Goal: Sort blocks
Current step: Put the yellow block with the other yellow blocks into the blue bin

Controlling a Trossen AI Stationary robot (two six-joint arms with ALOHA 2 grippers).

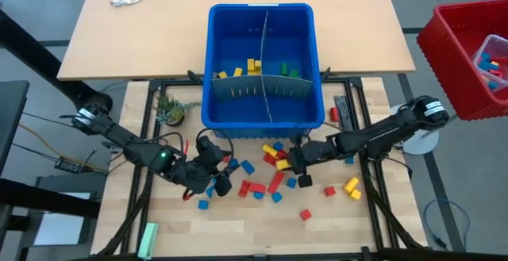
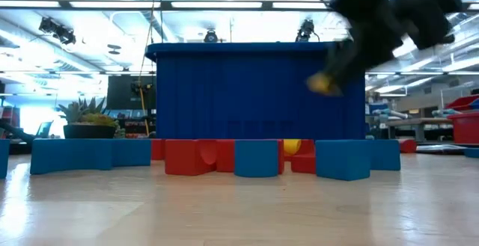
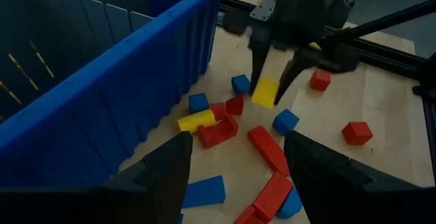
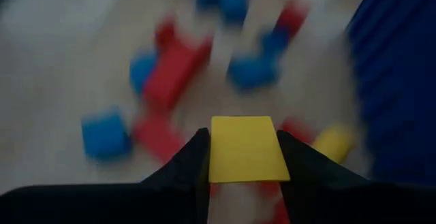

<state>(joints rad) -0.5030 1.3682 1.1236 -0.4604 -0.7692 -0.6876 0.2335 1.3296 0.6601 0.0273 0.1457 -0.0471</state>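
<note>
I see the bin (image 1: 263,117) at twelve o'clock, loose blocks (image 1: 270,174) scattered at its six (more blocks inside), plant (image 1: 169,110) at nine.

A light wooden table (image 1: 333,229) carries scattered blocks (image 1: 274,183), a blue bin (image 1: 264,118) at its far edge, and a small potted plant (image 1: 171,110) far left.

Overhead, table-level, two wrist views

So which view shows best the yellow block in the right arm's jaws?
The right wrist view: the yellow block fills the gap in the right gripper, both jaws against its sides. The left wrist view shows it held clear of the table; the low view only a yellow blur; the high view shows it only partly.
</note>
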